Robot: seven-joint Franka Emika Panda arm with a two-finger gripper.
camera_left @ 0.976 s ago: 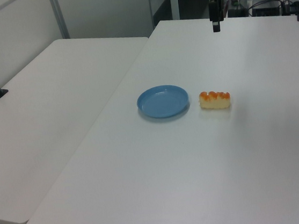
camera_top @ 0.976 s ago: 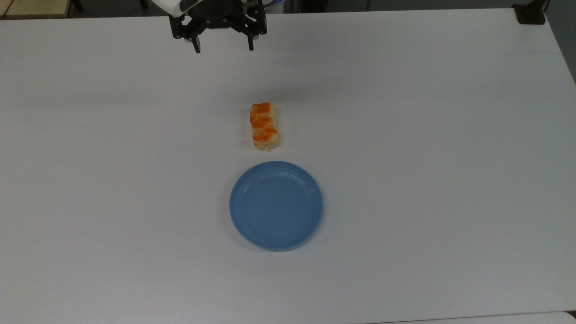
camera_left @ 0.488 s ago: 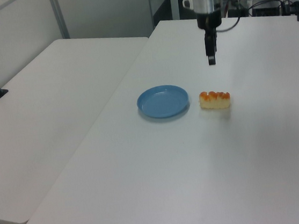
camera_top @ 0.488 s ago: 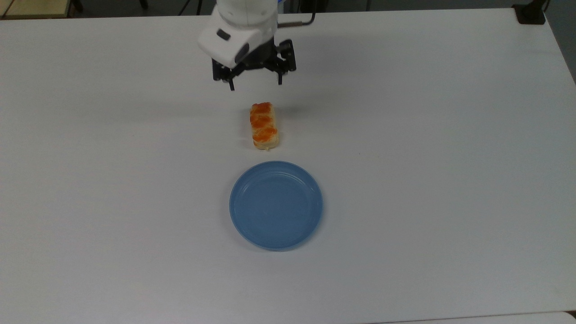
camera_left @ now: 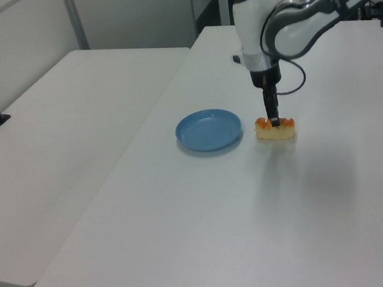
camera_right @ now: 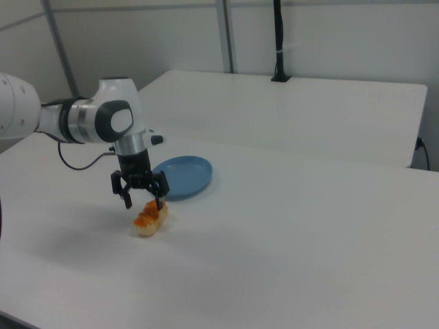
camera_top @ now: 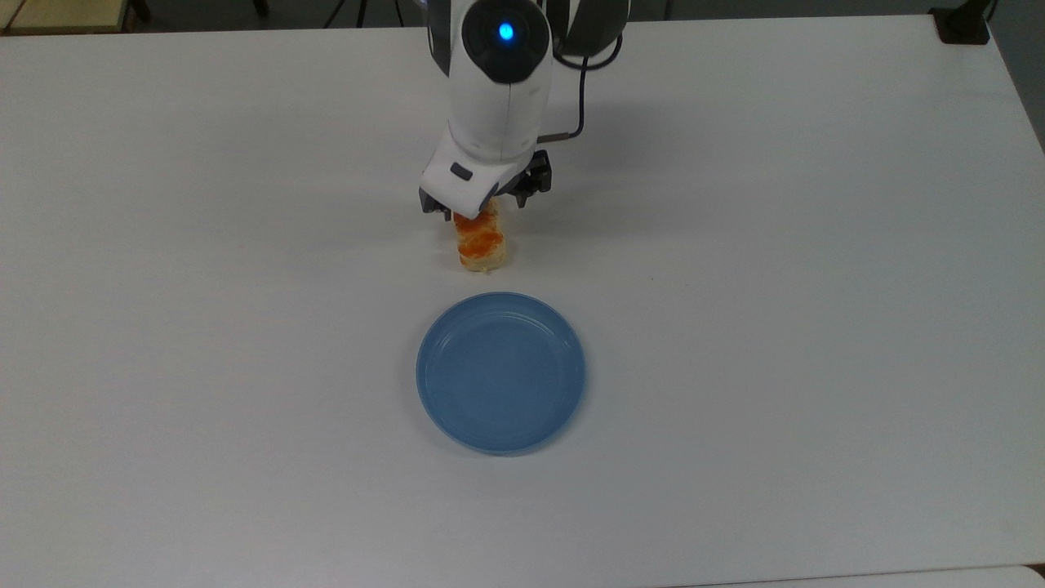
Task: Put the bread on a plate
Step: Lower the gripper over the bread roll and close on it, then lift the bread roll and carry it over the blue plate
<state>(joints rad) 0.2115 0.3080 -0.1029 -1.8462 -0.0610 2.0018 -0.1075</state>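
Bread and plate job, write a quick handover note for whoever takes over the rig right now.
Gripper: open, lowered over the far end of the bread, fingers astride it, nothing gripped yet.
Bread: lying on the white table, apart from the plate.
Blue plate: empty, just below the bread in the top view.
Done: approach to the bread.
Left: close on the bread, lift, carry it to the plate, release.

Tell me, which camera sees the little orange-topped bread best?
The right view: the small orange-topped beige bread piece lies nearly whole below the black pincer. In the top view the arm covers its far end; in the left view a finger crosses it.
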